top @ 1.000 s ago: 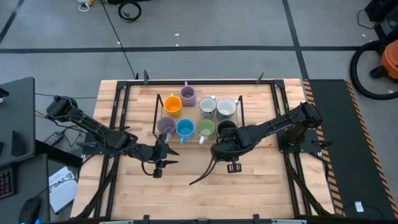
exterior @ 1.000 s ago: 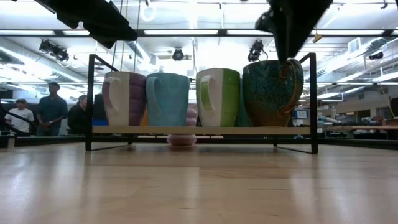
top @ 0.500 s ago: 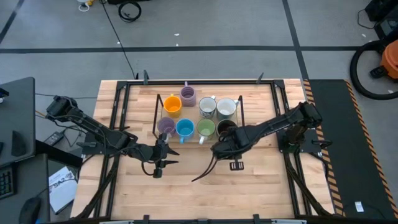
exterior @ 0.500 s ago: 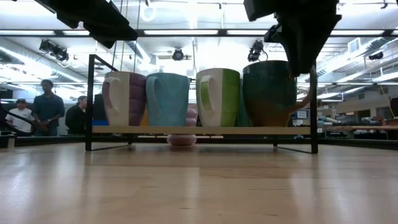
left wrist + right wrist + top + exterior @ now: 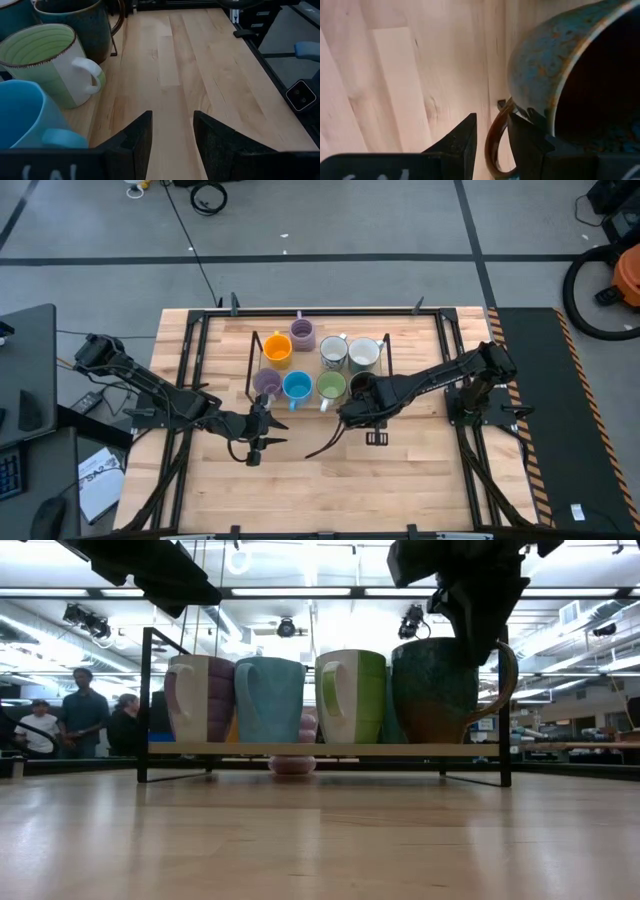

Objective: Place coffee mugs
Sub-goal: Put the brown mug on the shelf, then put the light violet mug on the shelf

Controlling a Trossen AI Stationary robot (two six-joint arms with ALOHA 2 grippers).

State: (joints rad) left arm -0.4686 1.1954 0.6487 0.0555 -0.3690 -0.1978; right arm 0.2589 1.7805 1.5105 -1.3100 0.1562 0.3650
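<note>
Several coffee mugs stand in two rows on a black wire rack [image 5: 250,370]: orange [image 5: 277,350], purple [image 5: 302,334], patterned white [image 5: 333,352] and pale [image 5: 364,354] behind, lavender [image 5: 266,383], blue [image 5: 297,387], green [image 5: 331,387] and dark brown [image 5: 365,383] in front. My right gripper [image 5: 492,117] points down at the near right of the dark brown mug [image 5: 440,690] and is part open around its handle. My left gripper [image 5: 172,115] waits open in front of the rack's left part, holding nothing. My right gripper has the dark brown mug's handle [image 5: 494,137] between its two fingers, near where the handle's top joins the wall. The fingers come from above, pointing down. The mug stands upright with its base on the rack's shelf, its handle [image 5: 507,680] toward the table's right.
Bare wooden table [image 5: 420,480] lies in front of the rack and to both sides. Black frame rails [image 5: 190,380] run along the table's left and right. People [image 5: 80,710] stand in the room far behind the table.
My right gripper has rolled about its downward axis and shifted a little, still part open. The dark brown mug has turned a little on the shelf: its handle, which faced the near right, now sticks out toward the table's right. The mug stays upright.
</note>
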